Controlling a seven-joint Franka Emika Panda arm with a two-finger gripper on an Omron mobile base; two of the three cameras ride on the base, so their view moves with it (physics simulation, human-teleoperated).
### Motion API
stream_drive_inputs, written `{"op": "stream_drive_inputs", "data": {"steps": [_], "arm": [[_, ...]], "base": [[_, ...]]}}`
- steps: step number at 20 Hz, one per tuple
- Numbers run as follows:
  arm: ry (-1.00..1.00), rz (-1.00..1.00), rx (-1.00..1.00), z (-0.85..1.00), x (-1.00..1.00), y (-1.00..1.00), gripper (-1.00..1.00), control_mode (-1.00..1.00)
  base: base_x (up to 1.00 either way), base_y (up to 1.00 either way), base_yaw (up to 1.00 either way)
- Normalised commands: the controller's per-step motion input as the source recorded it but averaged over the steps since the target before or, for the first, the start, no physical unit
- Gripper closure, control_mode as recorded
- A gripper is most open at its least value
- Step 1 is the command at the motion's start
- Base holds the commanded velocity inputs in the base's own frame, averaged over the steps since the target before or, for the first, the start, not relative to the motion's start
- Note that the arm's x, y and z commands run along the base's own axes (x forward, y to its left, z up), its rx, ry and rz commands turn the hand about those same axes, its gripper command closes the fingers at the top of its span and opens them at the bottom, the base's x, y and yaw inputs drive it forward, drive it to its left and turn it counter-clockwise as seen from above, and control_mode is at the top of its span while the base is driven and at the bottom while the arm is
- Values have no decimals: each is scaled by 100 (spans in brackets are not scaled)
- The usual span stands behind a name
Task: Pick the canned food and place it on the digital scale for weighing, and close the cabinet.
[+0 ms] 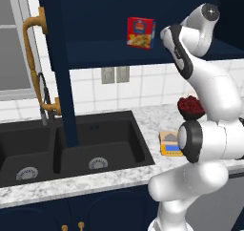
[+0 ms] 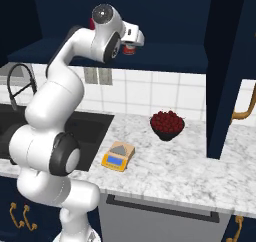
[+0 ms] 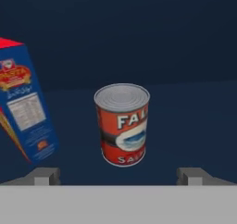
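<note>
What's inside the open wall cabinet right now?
On its shelf stand the canned food, upright, and a red-and-yellow box beside it, apart. The claw is open, short of the can. The arm covers part of the shelf in both base views.

The left base view is looking forward and down from behind the arm, over the sink [image 1: 71,144]. The right base view is facing the same counter [image 2: 190,171] from the other side, sharing the scale [image 1: 169,144] and fruit bowl [image 2: 167,123]. The hand view is looking closely into the cabinet [image 3: 139,42].
</note>
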Motion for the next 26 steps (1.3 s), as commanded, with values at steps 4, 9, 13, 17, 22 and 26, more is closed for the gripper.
{"op": "stream_drive_inputs", "data": {"steps": [4, 9, 13, 17, 22, 26], "arm": [[0, 2, 0, -9, 30, 0, -100, -100], [0, 1, 0, -6, 31, 0, -100, -100], [0, 1, 0, -1, 27, -2, -100, -100], [0, 1, 0, -3, 29, -1, -100, -100], [0, 1, 0, -3, 24, -2, -100, -100], [-1, 2, 0, -1, 11, -3, 100, -100]], "base": [[0, 0, 0], [0, 0, 0], [0, 0, 0], [0, 0, 0], [0, 0, 0], [0, 0, 0]]}}
